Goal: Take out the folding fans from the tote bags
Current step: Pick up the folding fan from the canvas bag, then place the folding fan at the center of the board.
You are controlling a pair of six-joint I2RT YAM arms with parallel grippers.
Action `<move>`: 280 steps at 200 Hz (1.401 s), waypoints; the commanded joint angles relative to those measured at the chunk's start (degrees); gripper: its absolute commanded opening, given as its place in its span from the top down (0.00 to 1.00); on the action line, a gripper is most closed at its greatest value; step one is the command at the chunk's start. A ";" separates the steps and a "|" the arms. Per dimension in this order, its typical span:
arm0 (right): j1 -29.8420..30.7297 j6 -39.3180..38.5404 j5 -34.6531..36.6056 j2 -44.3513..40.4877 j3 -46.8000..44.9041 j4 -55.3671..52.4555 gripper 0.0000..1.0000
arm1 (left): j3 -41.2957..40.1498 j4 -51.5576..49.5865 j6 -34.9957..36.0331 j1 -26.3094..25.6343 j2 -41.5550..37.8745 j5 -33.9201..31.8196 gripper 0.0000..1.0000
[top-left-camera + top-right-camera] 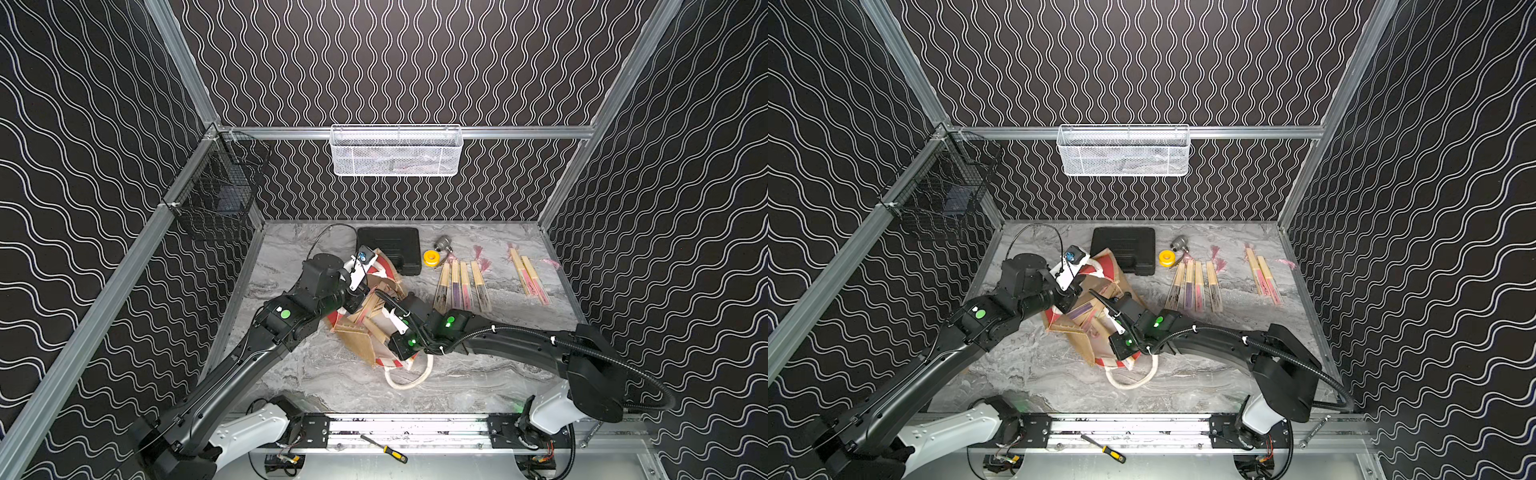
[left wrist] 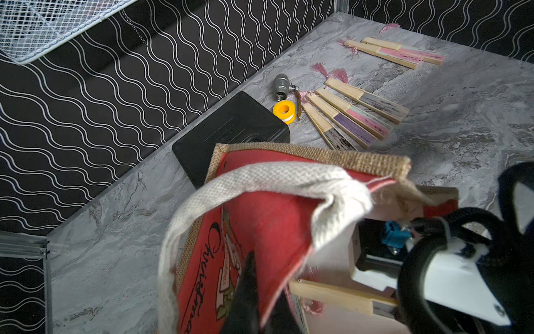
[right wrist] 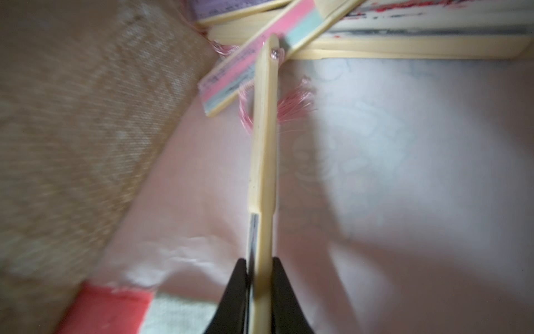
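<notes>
- bag (image 1: pixel 356 345): woven in tan, printed red and white
- fans (image 1: pixel 456 286): ribbed in pale bamboo, tasselled pink
- walls (image 1: pixel 395 62): patterned black with white waves
- table (image 1: pixel 332 374): marbled grey

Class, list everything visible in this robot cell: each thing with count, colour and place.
tote bag: one, tan jute with red panels, slumped at centre
fans laid out: six, bamboo with pink, purple or dark halves, right of the bag
fans in bag: several, count unclear, bamboo and pink
held fan: one, bamboo, inside the bag
case: one, black, behind the bag
tape roll: one, yellow, beside the case
valve: one, silver, behind the roll
mesh basket: one, white, back wall
wire basket: one, black, left wall
screwdriver: one, yellow handle, front rail
table: one, grey marble
left arm: one, black, jaws pinching bag panel
right arm: one, black, jaws gripping held fan
</notes>
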 commanded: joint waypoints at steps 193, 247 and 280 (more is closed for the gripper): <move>0.87 1.19 -1.75 -19.53 -10.06 -4.44 0.91 | 0.07 2.06 -0.06 0.03 0.78 0.21 1.00; 0.85 1.98 -4.73 -32.77 -12.79 -10.65 0.92 | 0.20 1.94 -0.17 0.05 0.21 0.45 1.00; 0.91 1.52 -6.93 -37.45 -11.48 -14.01 0.93 | 0.18 2.00 -0.23 0.08 0.49 0.54 1.00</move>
